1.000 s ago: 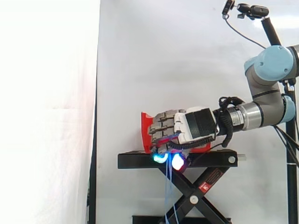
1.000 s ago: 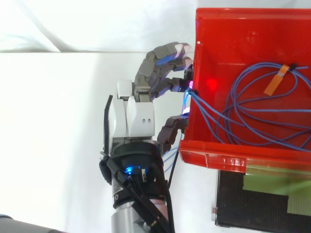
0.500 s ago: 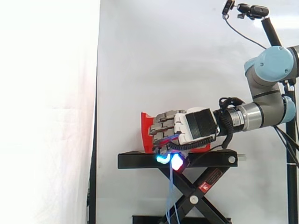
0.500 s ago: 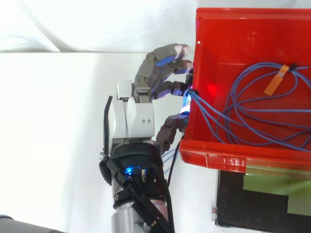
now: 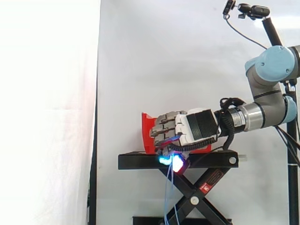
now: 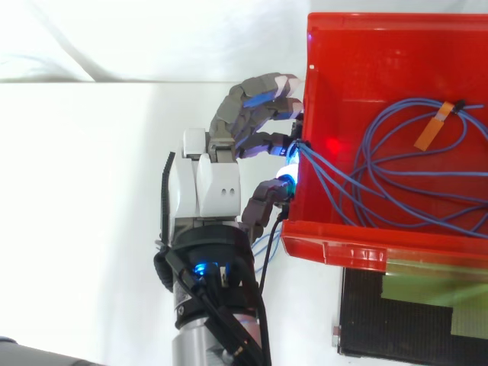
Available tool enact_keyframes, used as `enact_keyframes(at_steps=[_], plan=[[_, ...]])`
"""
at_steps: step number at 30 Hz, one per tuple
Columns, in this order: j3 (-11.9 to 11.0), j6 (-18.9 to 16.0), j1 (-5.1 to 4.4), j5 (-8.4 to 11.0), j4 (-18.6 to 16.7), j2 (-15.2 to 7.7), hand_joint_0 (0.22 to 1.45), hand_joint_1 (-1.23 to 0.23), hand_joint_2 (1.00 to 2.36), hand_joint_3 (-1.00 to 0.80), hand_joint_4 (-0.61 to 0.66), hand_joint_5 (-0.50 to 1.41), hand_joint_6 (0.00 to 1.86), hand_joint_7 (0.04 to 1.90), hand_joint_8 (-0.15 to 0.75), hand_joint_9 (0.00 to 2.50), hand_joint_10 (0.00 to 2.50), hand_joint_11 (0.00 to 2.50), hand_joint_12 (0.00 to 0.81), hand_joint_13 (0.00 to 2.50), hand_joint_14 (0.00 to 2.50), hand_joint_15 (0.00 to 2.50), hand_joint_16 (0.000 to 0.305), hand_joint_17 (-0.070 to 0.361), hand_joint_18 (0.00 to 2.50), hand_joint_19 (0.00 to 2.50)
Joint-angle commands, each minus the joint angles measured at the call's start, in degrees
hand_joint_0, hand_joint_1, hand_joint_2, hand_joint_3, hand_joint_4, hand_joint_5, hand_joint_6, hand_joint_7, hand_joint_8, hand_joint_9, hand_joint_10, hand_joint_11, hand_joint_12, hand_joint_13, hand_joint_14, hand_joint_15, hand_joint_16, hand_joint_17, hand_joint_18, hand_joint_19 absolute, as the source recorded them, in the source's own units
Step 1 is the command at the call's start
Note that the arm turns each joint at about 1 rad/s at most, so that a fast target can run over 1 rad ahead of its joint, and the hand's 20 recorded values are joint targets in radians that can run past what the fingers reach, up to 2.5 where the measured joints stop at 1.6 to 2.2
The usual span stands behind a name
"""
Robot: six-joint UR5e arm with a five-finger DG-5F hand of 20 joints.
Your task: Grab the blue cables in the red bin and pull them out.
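A white curtain point(image 5: 164, 56) hangs behind the work, and before it stands a black stand point(image 5: 140, 161) on crossed legs. The red bin point(image 5: 146, 126) sits on top of the stand. The arm point(image 5: 267, 112) reaches in level from the right of the side view, and the hand point(image 5: 197, 126) lies on the near side of the bin, partly covering it.

From above, the hand point(image 6: 206, 183) comes up from the bottom edge and sits just left of the bin's point(image 6: 335, 244) left wall. Its fingers are curled over toward that wall, with the thumb bent up from below to meet them. The fingertips point(image 6: 287, 181) glow cyan and white right at the rim.

The blue cables point(image 6: 396, 183) lie mostly inside the bin in loose, overlapping loops. A strip of orange tape point(image 6: 428, 130) is wrapped on them toward the far right. Several strands fan leftward to one spot on the left wall, cross over the rim, and pass between the curled fingers and the thumb — the hand is clamped on them there.

In the side view the glowing pads point(image 5: 177, 162) sit at the level of the stand's top plate. Thin blue strands point(image 5: 168, 197) drop straight down from beneath them, in front of the crossed legs, toward the bottom edge.
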State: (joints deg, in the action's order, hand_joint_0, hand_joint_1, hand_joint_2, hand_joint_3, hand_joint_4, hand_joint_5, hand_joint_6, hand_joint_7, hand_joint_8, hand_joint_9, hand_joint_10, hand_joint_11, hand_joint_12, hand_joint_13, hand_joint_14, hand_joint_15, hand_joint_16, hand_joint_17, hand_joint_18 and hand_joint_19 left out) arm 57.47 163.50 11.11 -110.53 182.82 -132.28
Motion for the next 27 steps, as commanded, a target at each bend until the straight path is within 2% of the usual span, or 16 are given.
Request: enact_keyframes(at_steps=[1,6,10,20,27], plan=[[-0.2,-0.1,-0.48,0.14,1.0,0.0,0.96,-0.74,1.0,-1.0,0.16,0.89,0.76,0.5,0.292,0.91,0.02,0.75,0.349,0.67,0.02,0.65,0.042,0.095,0.56,0.74],[-0.2,-0.7,-1.18,-0.13,2.5,0.0,0.96,-0.73,1.0,-1.0,0.16,0.9,0.77,0.51,0.292,0.92,0.02,0.74,0.349,0.68,0.02,0.65,0.042,0.095,0.57,0.74],[-0.2,-2.5,-2.06,-0.22,4.3,0.4,0.96,-0.73,1.0,-1.0,0.15,0.91,0.77,0.51,0.29,0.93,0.02,0.74,0.348,0.68,0.02,0.64,0.042,0.095,0.57,0.74],[-0.2,-5.1,-5.22,-0.3,5.1,1.6,0.96,-0.73,1.0,-1.0,0.15,0.91,0.79,0.51,0.289,0.95,0.02,0.75,0.348,0.69,0.02,0.64,0.042,0.095,0.58,0.74],[-0.2,-7.8,-6.81,-0.22,5.4,3.1,0.96,-0.73,1.0,-1.0,0.15,0.91,0.79,0.5,0.287,0.95,0.02,0.74,0.348,0.69,0.02,0.64,0.042,0.095,0.58,0.74]])
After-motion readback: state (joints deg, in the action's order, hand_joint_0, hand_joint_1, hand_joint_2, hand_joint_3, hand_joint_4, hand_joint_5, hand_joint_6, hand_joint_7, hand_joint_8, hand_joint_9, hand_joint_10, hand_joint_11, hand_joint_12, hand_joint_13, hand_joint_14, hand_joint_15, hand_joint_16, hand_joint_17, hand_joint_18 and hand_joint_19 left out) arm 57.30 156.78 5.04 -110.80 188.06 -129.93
